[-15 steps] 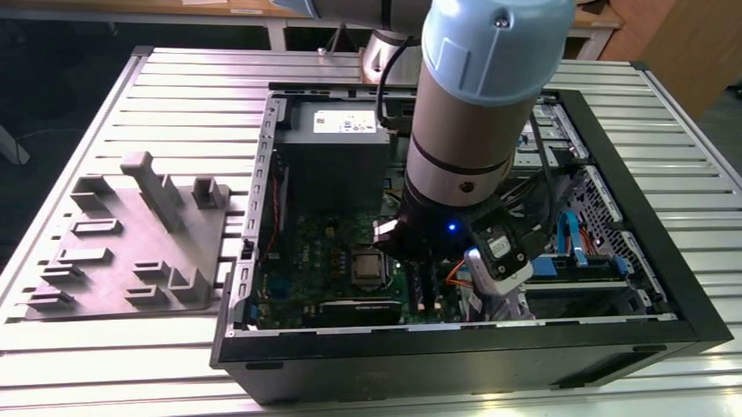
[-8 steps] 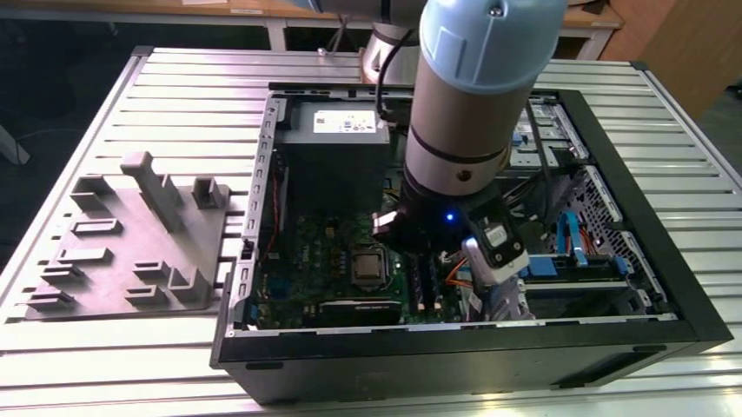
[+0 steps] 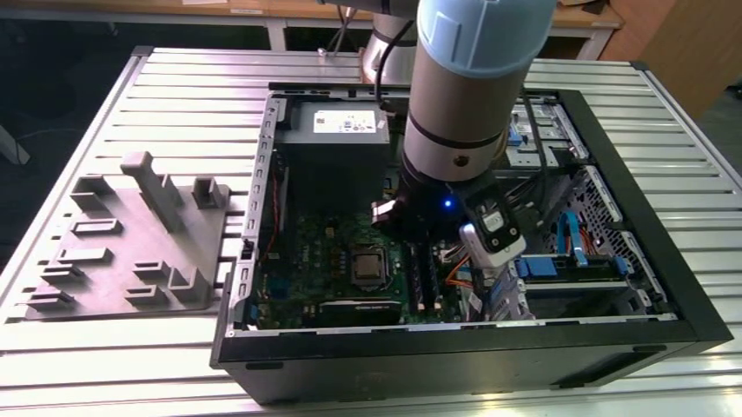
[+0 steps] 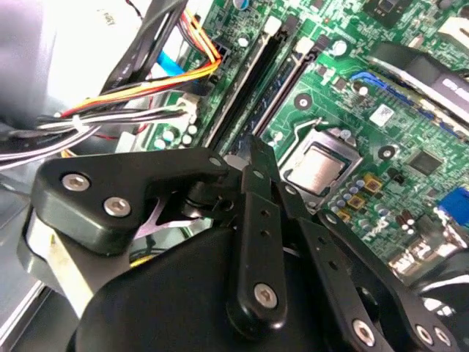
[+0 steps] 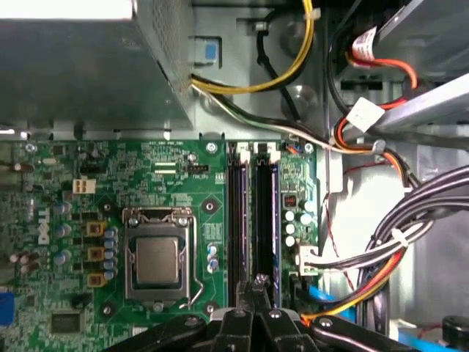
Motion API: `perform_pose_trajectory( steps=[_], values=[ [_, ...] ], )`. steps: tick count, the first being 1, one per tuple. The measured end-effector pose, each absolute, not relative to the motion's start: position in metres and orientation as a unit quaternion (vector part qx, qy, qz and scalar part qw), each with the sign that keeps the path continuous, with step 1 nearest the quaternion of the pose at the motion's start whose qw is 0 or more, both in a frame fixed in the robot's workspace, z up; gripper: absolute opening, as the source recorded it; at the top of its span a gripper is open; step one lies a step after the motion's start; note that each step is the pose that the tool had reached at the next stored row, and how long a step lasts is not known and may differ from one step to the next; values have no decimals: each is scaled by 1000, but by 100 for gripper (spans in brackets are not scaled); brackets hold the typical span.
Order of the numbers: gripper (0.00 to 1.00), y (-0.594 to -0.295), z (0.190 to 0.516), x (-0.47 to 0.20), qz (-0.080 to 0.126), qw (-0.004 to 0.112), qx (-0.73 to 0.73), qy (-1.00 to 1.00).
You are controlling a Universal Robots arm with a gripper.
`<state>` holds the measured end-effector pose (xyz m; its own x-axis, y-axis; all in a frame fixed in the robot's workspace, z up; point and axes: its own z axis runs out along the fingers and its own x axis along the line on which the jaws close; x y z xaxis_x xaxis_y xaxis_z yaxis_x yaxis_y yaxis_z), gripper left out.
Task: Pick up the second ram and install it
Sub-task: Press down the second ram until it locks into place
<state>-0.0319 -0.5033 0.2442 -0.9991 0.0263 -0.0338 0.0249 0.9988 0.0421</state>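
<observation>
**Hand closed over the near end of the slotted stick**

In the first wrist view, we saw the hand [image 5: 257, 290] with its fingers drawn together. The second ram [image 5: 268, 220] stood in its slot on the motherboard [image 5: 183, 183], its long axis running straight away from the fingertips. An empty-looking slot lay just beside it.

In the second wrist view, the blue-green board ran out from directly under the fingertips [image 4: 256, 163]. We could not tell whether they pinched its edge or only pressed on it.

In the exterior view, the hand hung inside the computer case [image 3: 649, 261] on the bench [image 3: 186, 87].
</observation>
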Motion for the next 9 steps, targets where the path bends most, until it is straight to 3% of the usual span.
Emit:
perform_pose_trajectory(
  steps=[9],
  values=[
    [10,-503,247,-32,21,17,13,1000]
  ],
)
